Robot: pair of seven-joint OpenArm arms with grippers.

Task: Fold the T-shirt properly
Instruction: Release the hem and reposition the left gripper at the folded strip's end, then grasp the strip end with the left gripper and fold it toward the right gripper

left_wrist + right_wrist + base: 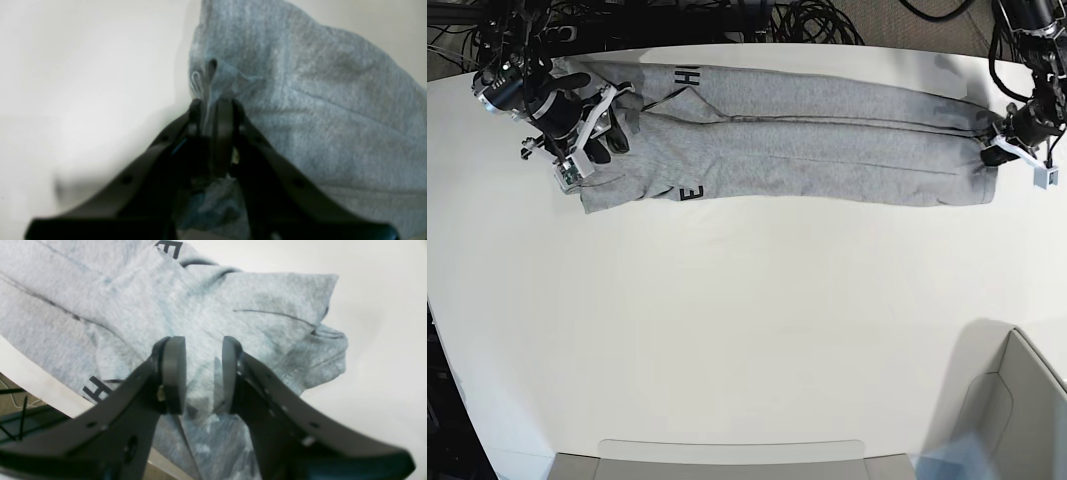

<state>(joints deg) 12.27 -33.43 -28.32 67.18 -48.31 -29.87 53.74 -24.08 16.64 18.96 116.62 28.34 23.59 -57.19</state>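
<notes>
Left claw (213,103): clamped on T-shirt (827,150) hem end. Right claw (200,373): open over collar end. Shirt: long sleeves-in strip on surface (747,330); crosswise folds outstanding.

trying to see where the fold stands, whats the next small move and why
Probably pull the hem end further right with the left hand. The left hand already pinches one end of the long, narrow-folded heather-grey cotton T-shirt, but the right hand's jaws stand apart over the other end, holding nothing.
</notes>
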